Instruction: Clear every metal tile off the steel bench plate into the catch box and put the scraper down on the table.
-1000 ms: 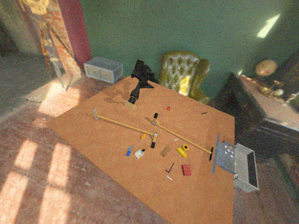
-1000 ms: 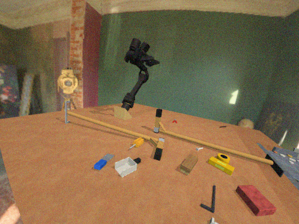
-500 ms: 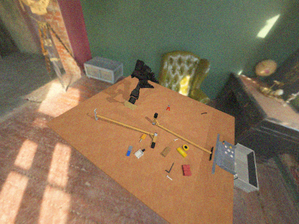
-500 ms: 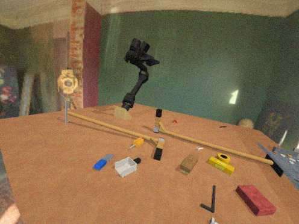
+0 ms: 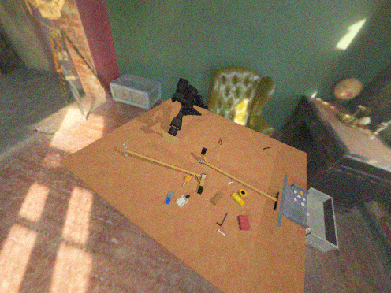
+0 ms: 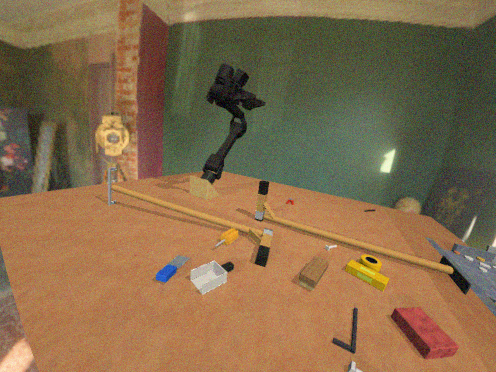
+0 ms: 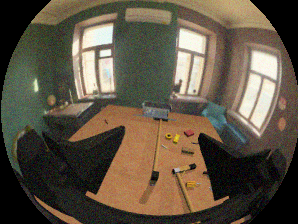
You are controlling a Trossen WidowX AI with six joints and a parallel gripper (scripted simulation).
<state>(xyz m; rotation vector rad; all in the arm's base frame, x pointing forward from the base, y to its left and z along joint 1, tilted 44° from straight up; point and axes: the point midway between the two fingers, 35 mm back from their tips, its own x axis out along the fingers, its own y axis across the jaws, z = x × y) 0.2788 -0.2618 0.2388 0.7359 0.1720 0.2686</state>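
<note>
Above the wood-grained table (image 5: 158,189) (image 6: 150,310) (image 7: 132,137), my pincer (image 5: 202,111) (image 6: 261,103) (image 7: 162,133) stands apart, unloaded. To the right, the round-shafted wooden scraper (image 5: 240,180) (image 6: 350,241) (image 7: 158,145) lies with its black blade beside the grey steel bench plate (image 5: 292,210) (image 6: 477,277) (image 7: 156,114), which bears small tiles (image 5: 298,198) (image 6: 483,268).

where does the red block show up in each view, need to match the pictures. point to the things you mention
Top: red block (image 5: 243,222) (image 6: 424,332) (image 7: 189,133) low and right of centre, left of the catch box (image 5: 337,232) (image 7: 157,105).
Exterior: bottom right corner area, right of the black L-shaped tool.
Wrist: right of centre, small, near the far end of the table.
Shared landmark: the yellow level (image 5: 237,199) (image 6: 367,275) (image 7: 176,138), close to the block in all three.
</note>
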